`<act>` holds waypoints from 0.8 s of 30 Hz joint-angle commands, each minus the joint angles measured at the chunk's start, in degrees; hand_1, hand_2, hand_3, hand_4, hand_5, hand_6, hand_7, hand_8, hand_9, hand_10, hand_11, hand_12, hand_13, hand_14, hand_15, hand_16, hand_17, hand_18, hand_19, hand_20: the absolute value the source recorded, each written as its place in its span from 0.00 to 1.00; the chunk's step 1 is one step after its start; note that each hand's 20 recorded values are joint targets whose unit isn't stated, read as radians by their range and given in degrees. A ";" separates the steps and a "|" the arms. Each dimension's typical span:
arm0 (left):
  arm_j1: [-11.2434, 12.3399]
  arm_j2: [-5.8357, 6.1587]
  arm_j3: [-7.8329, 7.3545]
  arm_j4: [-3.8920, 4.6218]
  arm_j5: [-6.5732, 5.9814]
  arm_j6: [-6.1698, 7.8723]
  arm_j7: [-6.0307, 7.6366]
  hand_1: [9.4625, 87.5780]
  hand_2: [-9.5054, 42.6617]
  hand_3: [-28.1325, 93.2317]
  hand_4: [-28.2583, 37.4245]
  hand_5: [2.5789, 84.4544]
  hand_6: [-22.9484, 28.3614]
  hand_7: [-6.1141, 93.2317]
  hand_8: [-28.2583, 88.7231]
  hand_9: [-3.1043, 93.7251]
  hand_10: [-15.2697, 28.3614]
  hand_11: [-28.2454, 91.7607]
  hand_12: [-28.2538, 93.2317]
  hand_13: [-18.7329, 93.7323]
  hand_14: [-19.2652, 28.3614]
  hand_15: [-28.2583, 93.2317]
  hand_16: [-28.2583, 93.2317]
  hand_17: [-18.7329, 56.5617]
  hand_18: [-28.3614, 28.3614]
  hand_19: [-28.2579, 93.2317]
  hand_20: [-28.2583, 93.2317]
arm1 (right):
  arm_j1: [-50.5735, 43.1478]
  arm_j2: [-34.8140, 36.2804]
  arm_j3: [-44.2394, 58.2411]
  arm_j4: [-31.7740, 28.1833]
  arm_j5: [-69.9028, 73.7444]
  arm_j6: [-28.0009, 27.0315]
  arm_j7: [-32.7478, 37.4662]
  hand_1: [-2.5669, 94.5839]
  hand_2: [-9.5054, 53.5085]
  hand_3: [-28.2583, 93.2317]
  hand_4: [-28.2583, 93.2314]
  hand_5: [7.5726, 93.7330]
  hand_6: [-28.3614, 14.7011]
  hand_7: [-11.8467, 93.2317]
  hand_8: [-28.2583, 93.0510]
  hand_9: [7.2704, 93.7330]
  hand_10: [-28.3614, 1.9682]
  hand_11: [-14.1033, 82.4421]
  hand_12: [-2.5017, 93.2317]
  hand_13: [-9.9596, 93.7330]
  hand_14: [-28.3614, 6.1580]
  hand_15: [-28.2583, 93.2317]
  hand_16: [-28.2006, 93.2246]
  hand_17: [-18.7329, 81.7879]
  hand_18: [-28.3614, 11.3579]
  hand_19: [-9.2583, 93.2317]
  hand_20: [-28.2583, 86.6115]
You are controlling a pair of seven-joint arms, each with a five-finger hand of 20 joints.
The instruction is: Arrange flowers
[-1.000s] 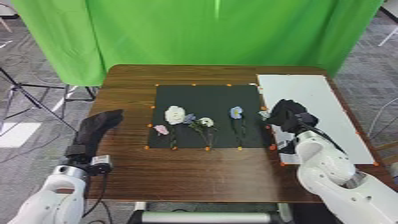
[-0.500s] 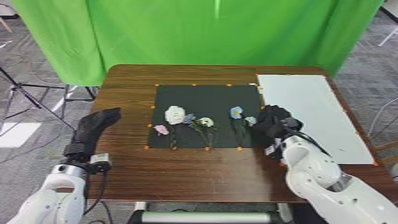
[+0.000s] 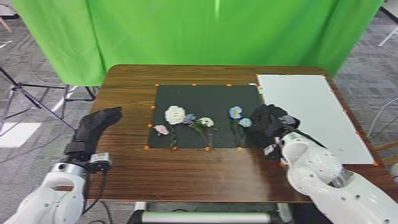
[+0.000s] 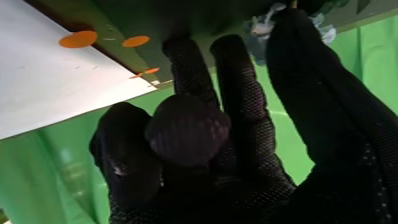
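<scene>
Pointing left hand (image 3: 91,129): fingers straight, near left edge of tabletop (image 3: 187,172).
Pink flower (image 3: 161,130): left side of black mat (image 3: 206,95).
Large white flower (image 3: 175,115): mat, farther out than pink.
Small blue-violet flower (image 3: 189,118): between the whites.
Small white flower (image 3: 206,121): mid-mat.
Blue flower (image 3: 235,112): right portion of mat.
Pale-blue flower (image 3: 245,122): just nearer the robot.
Right hand (image 3: 266,122): open, two fingers curled, the others straight, one tip overlapping pale-blue petals.
White board (image 3: 311,100): right of mat.

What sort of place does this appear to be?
It looks like a robotics lab or test area: a green backdrop hangs behind the wooden table, orange markers outline the black mat, and a tripod stands to the left.
</scene>
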 commanded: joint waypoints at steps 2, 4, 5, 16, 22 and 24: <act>0.39 -0.17 -0.34 -0.06 0.48 -0.46 -0.28 0.13 0.19 0.78 0.00 0.51 0.54 0.20 0.18 0.48 0.67 0.40 0.32 0.46 0.75 0.30 0.24 0.28 0.69 0.27 0.34 | -3.48 2.70 7.56 -5.48 1.62 -6.59 -0.70 0.42 0.00 0.76 0.10 0.54 0.64 0.24 0.17 0.58 0.45 0.23 0.23 0.87 0.71 0.81 0.46 0.76 0.35 1.00 0.74; 0.57 -0.06 -0.40 -0.25 0.38 -0.23 -0.19 0.13 0.19 0.78 0.00 0.51 0.54 0.20 0.18 0.48 0.67 0.40 0.32 0.46 0.75 0.30 0.24 0.28 0.69 0.26 0.33 | -4.74 3.18 10.28 -7.14 2.26 -6.14 -0.84 0.41 0.00 0.77 0.10 0.52 0.63 0.24 0.17 0.56 0.43 0.23 0.23 0.87 0.71 0.81 0.46 0.76 0.34 1.00 0.74; 0.63 0.01 -0.46 -0.29 0.40 -0.26 -0.13 0.13 0.19 0.78 0.00 0.51 0.54 0.20 0.18 0.48 0.67 0.40 0.32 0.46 0.75 0.30 0.24 0.28 0.69 0.26 0.33 | -5.52 3.24 12.27 -7.97 3.23 -6.55 -1.20 0.41 0.00 0.77 0.09 0.52 0.63 0.23 0.17 0.56 0.42 0.23 0.23 0.87 0.70 0.81 0.46 0.76 0.34 1.00 0.74; 2.10 -0.80 -1.13 -1.70 2.08 1.03 1.93 0.13 0.18 0.78 0.00 0.52 0.54 0.21 0.18 0.48 0.67 0.40 0.32 0.46 0.75 0.30 0.24 0.29 0.68 0.26 0.33 | -21.56 -18.15 39.82 -8.27 44.22 -13.76 -30.38 0.24 0.13 0.77 0.08 0.50 0.61 0.22 0.17 0.47 0.42 0.21 0.22 0.54 0.36 0.36 0.47 0.40 0.29 0.35 0.57; 2.04 -2.64 -0.35 -1.76 4.33 2.54 4.13 0.13 0.17 0.79 0.00 0.53 0.54 0.21 0.18 0.48 0.67 0.40 0.32 0.46 0.74 0.30 0.24 0.29 0.67 0.26 0.34 | -23.00 -26.14 35.70 -4.27 69.54 -4.48 -42.51 0.11 0.21 0.78 0.09 0.40 0.64 0.18 0.18 0.35 0.44 0.18 0.20 0.35 0.39 0.27 0.42 0.33 0.35 0.10 0.50; 2.59 -4.10 -0.12 -2.43 3.82 3.82 5.41 0.13 0.17 0.79 0.00 0.53 0.54 0.21 0.18 0.48 0.67 0.40 0.32 0.46 0.74 0.30 0.24 0.29 0.67 0.26 0.34 | -23.80 -27.09 35.09 -4.24 74.13 -3.60 -44.22 0.07 0.20 0.79 0.09 0.35 0.65 0.16 0.19 0.31 0.47 0.17 0.19 0.30 0.42 0.25 0.40 0.29 0.37 0.09 0.49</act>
